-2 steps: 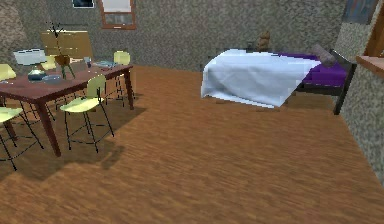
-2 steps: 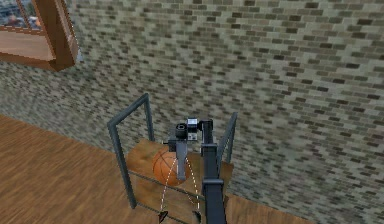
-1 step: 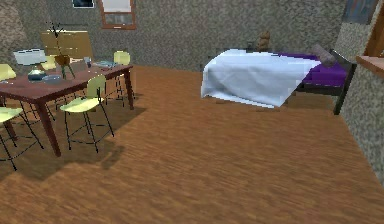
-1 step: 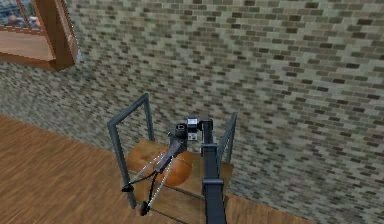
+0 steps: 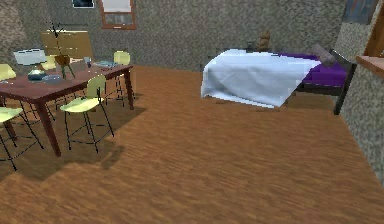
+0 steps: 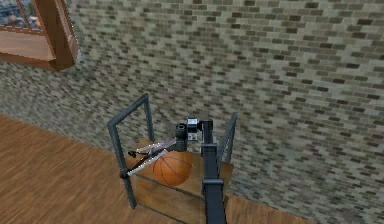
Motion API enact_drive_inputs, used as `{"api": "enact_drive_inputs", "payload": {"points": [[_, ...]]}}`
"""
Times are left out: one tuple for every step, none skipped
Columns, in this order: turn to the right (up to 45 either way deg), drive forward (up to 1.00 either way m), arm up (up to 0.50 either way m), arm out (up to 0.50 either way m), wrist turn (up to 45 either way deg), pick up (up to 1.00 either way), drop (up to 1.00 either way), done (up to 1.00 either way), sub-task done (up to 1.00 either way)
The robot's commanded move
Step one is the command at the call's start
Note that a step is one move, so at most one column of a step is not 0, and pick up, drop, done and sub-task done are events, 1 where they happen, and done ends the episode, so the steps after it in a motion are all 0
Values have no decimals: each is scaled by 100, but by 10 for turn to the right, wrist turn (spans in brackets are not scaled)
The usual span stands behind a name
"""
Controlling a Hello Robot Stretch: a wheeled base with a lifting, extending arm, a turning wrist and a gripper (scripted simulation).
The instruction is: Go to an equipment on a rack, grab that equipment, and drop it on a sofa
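Observation:
An orange ball rests in a rack made of a dark metal frame over a wooden box, against the brick wall in the arm side view. The dark arm bar rises from the bottom edge to the rack. At its far end my gripper points its thin fingers left, right at the ball's top. I cannot tell whether the gripper holds anything, nor whether it touches the ball.
In the forward view, a dark wood dining table with yellow chairs stands at the left. A bed with a white blanket lies at the back right. Open wood floor spreads between them. A wood-framed window sits in the wall left of the rack.

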Motion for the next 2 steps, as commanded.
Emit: {"api": "enact_drive_inputs", "payload": {"points": [[0,0,0,0,450,0,0,0,0],[0,0,0,0,210,0,0,0,0]]}}
